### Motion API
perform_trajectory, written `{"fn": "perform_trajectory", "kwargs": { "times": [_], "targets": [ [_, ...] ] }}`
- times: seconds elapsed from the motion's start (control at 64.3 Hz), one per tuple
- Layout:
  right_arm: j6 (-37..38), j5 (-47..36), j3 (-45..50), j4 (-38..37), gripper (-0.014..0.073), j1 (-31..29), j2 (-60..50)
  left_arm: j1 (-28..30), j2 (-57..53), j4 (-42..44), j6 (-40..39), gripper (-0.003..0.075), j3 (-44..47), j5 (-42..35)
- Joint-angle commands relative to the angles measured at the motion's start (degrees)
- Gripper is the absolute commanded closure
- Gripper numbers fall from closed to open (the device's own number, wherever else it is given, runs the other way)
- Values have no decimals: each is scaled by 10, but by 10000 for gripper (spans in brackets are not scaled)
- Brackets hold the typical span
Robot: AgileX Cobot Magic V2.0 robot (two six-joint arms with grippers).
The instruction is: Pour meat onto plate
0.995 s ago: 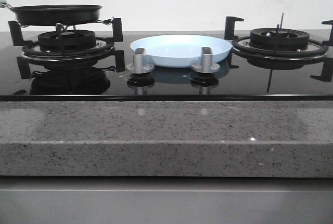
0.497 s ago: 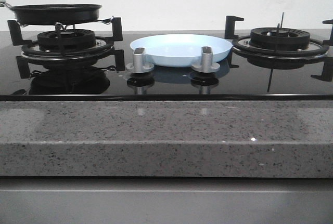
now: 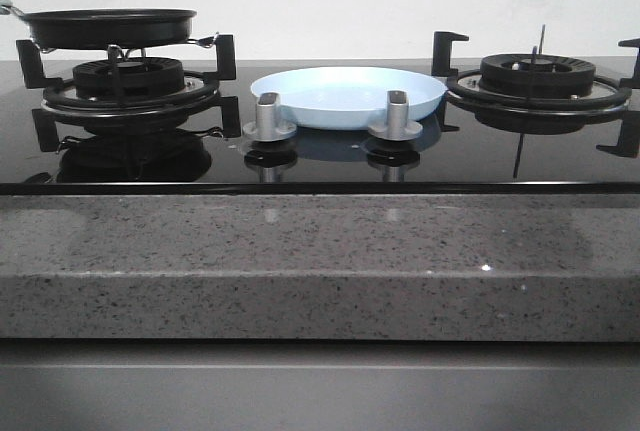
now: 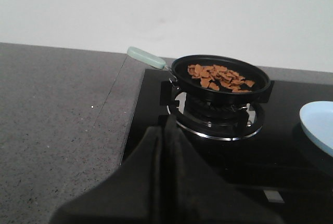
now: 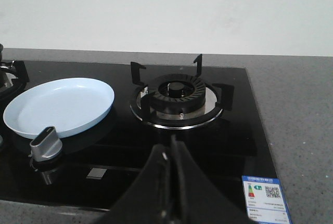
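Note:
The meat [image 4: 218, 76] is a heap of small orange-brown chunks in a black frying pan [image 4: 221, 81] with a pale green handle [image 4: 146, 57]. The pan [image 3: 108, 27] stands on the left burner. The pale blue plate [image 3: 346, 94] lies empty on the hob between the burners; it also shows in the right wrist view [image 5: 60, 105] and at the edge of the left wrist view [image 4: 318, 126]. My left gripper [image 4: 165, 130] is shut and empty, short of the pan. My right gripper [image 5: 173, 148] is shut and empty, in front of the right burner. Neither arm shows in the front view.
Two silver knobs [image 3: 270, 117] [image 3: 396, 116] stand in front of the plate. The right burner [image 5: 179, 96] with black pan supports is bare. A grey speckled counter [image 3: 320, 261] fronts the black glass hob, and a white wall stands behind.

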Motion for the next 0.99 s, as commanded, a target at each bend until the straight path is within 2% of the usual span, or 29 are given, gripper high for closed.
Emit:
{"fn": "perform_trajectory", "kwargs": {
  "times": [0.0,0.171,0.264,0.342,0.389,0.497,0.56,0.637,0.979],
  "targets": [
    [-2,-25,-54,-6,654,-2,60,-3,49,-1,-5,741,-38,-40],
    [-2,-25,-82,-6,634,-2,113,-3,64,-1,-5,735,-42,-63],
    [-2,-26,-82,-6,545,-2,114,-3,64,-1,-5,652,-42,-63],
    [-2,-24,-80,-6,393,-2,113,-3,64,-1,-5,508,-42,-63],
    [-2,-21,-80,-6,285,-2,113,-3,64,-1,-5,363,-42,-64],
    [-2,-21,-80,-6,62,-2,113,-3,64,-1,-5,101,-42,-67],
    [-2,-21,-80,-6,-15,-2,113,-3,64,-1,-5,15,-42,-67],
    [-2,-21,-80,-6,-61,-2,113,-3,64,-1,-5,35,-42,-67],
    [-2,-21,-80,-6,-58,-2,113,-3,64,-1,-5,148,-42,-67]
  ]
}}
